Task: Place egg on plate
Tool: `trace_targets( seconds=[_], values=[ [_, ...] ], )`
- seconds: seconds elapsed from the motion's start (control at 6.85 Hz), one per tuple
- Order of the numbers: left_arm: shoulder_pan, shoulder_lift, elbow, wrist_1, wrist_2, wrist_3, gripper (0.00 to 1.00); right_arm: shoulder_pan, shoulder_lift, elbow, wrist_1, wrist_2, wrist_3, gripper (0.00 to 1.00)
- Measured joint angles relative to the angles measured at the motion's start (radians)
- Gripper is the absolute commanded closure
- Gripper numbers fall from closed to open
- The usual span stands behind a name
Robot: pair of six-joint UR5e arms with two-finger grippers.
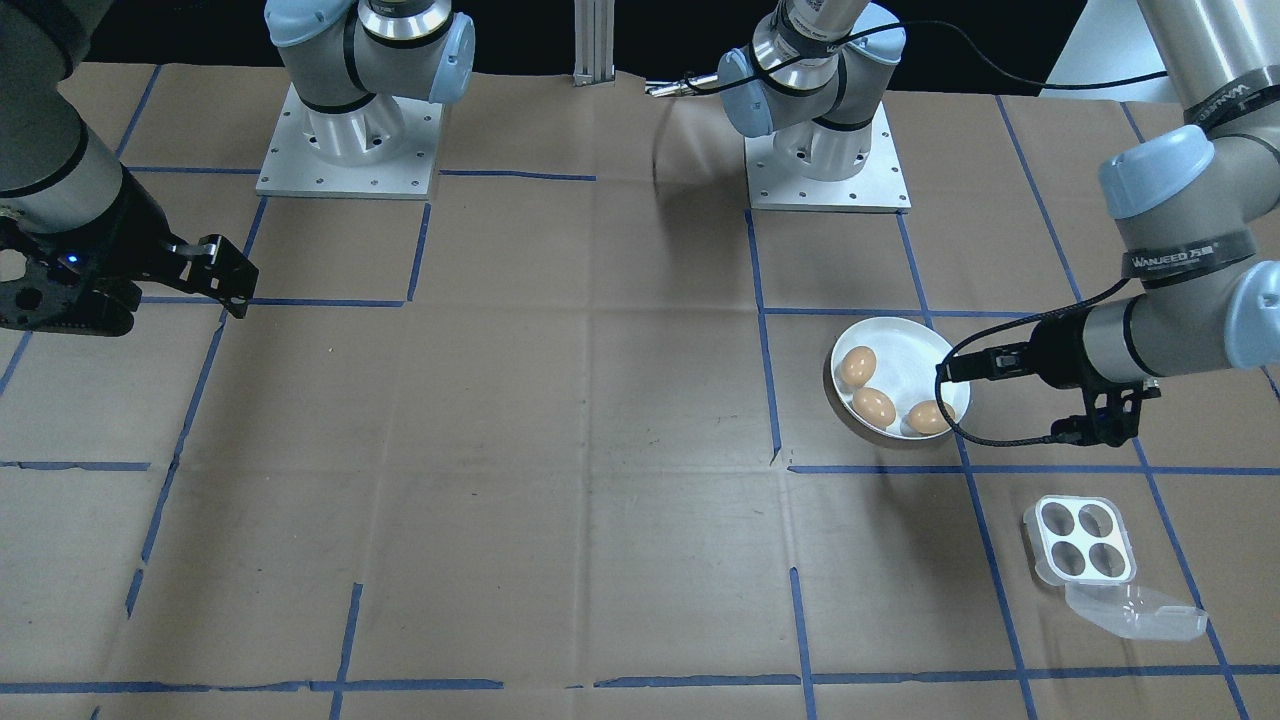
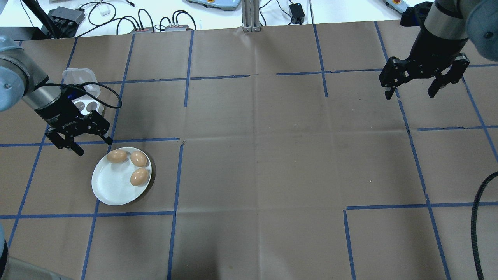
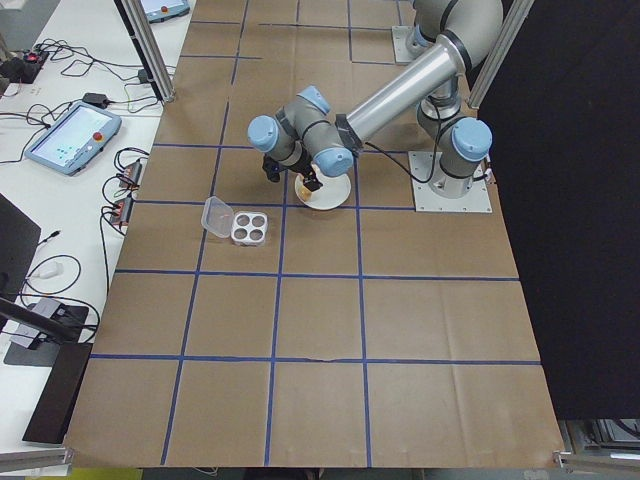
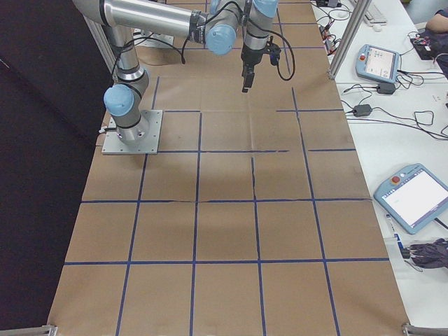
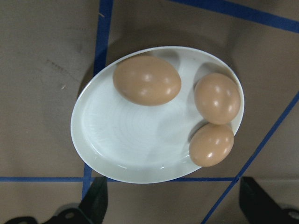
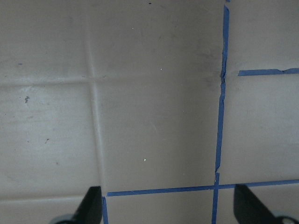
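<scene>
Left gripper (image 2: pixel 79 143) hangs spread and empty just above the plate's (image 2: pixel 113 188) far rim. Three eggs (image 2: pixel 117 156) already lie on the plate; the carton (image 2: pixel 86 105) beside it shows four empty cups (lid flopped open). Looks like the placing step is yet to start, so the next move is just to reach in for an egg. Right gripper (image 2: pixel 422 83) is spread too, idle, well apart over bare table (image 2: pixel 272 155).

You have a white plate (image 2: pixel 111 186) holding three tan-brown eggs (image 2: pixel 138 177). The tabletop (image 2: pixel 256 163) is brown paper gridded with blue tape lines. The carton (image 1: pixel 1079 540) is clear with white cups. Both grippers (image 2: pixel 81 139) are black, on silver arms with pale blue joints.
</scene>
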Motion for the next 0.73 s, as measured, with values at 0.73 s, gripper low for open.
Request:
trace_targets(
  seconds=[0.73],
  values=[
    [-0.259,0.096,0.219,0.059,0.01,-0.141,0.01,0.0,0.0,0.0,0.0,0.0,0.0,0.0]
  ],
)
